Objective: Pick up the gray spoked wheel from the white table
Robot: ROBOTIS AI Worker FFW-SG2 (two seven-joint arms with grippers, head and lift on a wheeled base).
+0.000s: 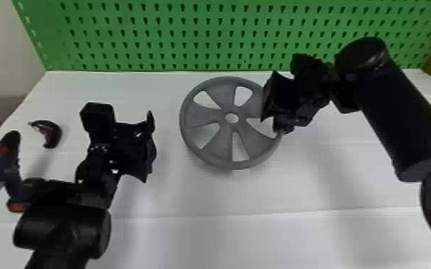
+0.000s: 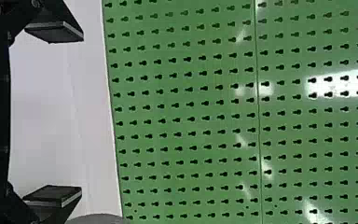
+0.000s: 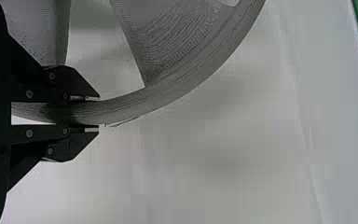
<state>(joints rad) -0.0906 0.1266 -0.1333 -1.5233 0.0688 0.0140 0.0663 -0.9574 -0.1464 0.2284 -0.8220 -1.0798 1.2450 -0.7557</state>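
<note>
The gray spoked wheel (image 1: 211, 114) has its face toward the head camera, over the middle of the white table (image 1: 225, 196). At its right side is my right gripper (image 1: 274, 107). In the right wrist view, the right gripper (image 3: 98, 113) is shut on the rim of the wheel (image 3: 177, 37), one finger on each side. My left gripper (image 1: 151, 145) stands left of the wheel, apart from it. Seen from its wrist, the left gripper (image 2: 80, 113) is open with nothing between its fingers. A gray curved edge (image 2: 98, 218) shows beside them.
A green pegboard (image 1: 189, 35) rises along the table's back edge. At the left, near the left arm, are a dark curved object (image 1: 55, 132) and a black object with red parts (image 1: 1, 164). The right arm reaches in from the right edge.
</note>
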